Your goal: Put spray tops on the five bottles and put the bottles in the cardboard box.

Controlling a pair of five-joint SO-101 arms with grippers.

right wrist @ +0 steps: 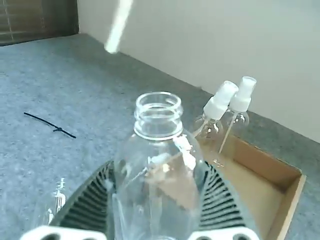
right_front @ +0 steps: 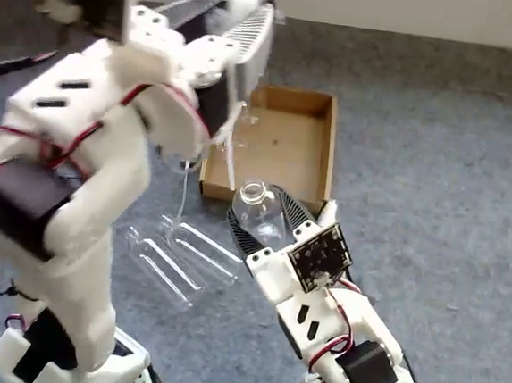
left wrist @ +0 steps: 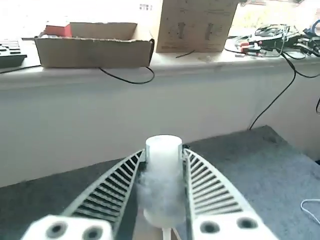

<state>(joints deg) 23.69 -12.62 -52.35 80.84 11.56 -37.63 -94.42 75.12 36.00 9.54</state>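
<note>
Cardboard box (right_front: 291, 154) L side partly behind L arm (right_front: 107, 152).

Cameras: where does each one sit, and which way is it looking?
High view: sits above, off the arms, looking down at the carpet; both arms and the cardboard box show.
Left wrist view: rides the left arm, facing a wall; its left hand grips a spray top.
Right wrist view: rides the right arm, facing the box; its right hand grips an open bottle.
Shared: high and right wrist views both show that bottle and box.
</note>
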